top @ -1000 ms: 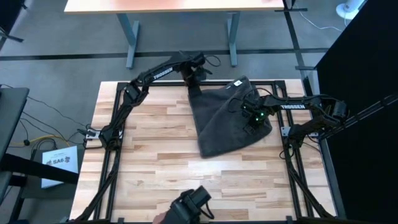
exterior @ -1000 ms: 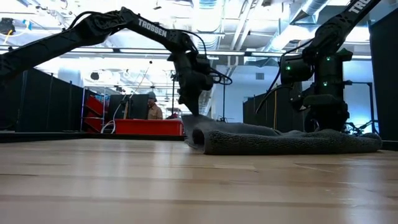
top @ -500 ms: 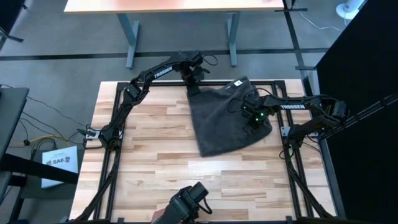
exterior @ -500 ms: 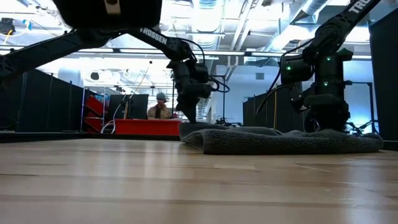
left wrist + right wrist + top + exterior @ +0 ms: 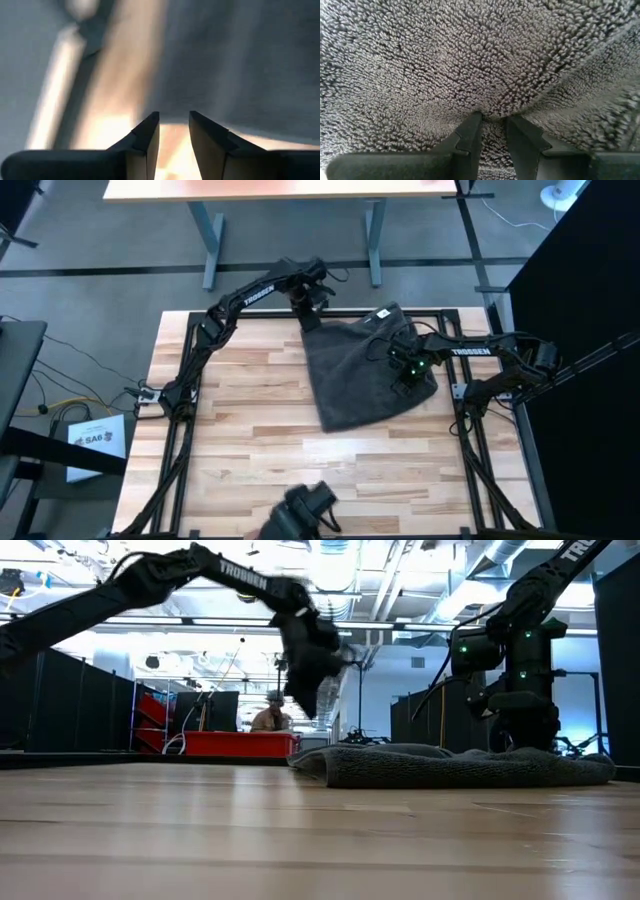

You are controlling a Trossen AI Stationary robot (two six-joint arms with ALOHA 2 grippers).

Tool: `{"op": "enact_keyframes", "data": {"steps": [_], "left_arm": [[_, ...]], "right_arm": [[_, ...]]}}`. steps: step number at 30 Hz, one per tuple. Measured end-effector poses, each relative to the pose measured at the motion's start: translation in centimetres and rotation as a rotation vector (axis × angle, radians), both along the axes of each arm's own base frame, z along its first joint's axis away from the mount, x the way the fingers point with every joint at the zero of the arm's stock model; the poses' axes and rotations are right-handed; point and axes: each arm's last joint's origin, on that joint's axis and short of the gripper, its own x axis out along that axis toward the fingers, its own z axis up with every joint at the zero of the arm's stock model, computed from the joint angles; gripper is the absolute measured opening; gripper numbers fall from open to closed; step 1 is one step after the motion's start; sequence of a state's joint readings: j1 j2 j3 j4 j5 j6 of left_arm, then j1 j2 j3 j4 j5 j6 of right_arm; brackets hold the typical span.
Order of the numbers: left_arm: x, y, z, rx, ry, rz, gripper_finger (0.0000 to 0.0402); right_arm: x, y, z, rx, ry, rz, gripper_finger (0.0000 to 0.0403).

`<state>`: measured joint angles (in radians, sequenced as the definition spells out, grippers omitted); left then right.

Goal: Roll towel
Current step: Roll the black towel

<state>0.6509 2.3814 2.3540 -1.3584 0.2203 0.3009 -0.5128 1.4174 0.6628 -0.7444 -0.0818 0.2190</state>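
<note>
**Towel bunched at the far right of the table, one gripper clamped on it and one lifted clear**

The wooden table (image 5: 250, 420) filled most of the high view, its planks pale and striped, with a black frame running along its left and right sides; the dark grey towel (image 5: 365, 375) lay on the far right part of it, crumpled into a rough wedge that was broad along the far edge and narrowed toward the near side, a small white tag (image 5: 381, 312) showing at its far edge; in the low view the towel (image 5: 450, 765) sat as a low, flat heap on the boards; the left arm reached from the table's left side across to the far edge, and the left gripper (image 5: 311, 317) hung above the towel's far left corner, clear of the cloth in the low view (image 5: 308, 700), its fingers (image 5: 146, 137) parted by a narrow gap with nothing between them; the right arm came in from the right side, and the right gripper (image 5: 403, 380) was pressed down on the towel's right part, its fingers (image 5: 470, 135) drawn close together and pinching a fold of terry pile; beyond the table, far off in the room, a person (image 5: 271, 715) sat behind a red bench (image 5: 235, 744).
</note>
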Motion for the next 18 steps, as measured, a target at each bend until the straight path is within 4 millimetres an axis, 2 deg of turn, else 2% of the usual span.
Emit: {"op": "enact_keyframes", "data": {"steps": [2, 6, 9, 12, 18], "left_arm": [[1.4, -2.5, 0.6, -0.004, -0.024, -0.094, 0.0088], [4.2, -7.5, 0.6, 0.035, 0.001, -0.282, 0.0084], [5.4, -10.0, 0.5, 0.106, 0.034, -0.356, 0.0084], [5.9, -11.1, 0.5, 0.119, 0.029, -0.385, 0.0083], [5.7, -11.1, 0.5, 0.106, 0.047, -0.369, 0.0083]], "right_arm": [[0.0, 0.0, 0.0, -0.001, -0.001, 0.001, 0.0075], [0.0, 0.0, 0.2, -0.005, -0.008, 0.005, 0.0075], [0.0, 0.3, 1.2, -0.040, -0.039, 0.011, 0.0075], [-0.2, 0.7, 3.1, -0.106, -0.087, 0.012, 0.0075], [-1.1, 1.2, 5.7, -0.163, -0.215, -0.034, 0.0077]]}}
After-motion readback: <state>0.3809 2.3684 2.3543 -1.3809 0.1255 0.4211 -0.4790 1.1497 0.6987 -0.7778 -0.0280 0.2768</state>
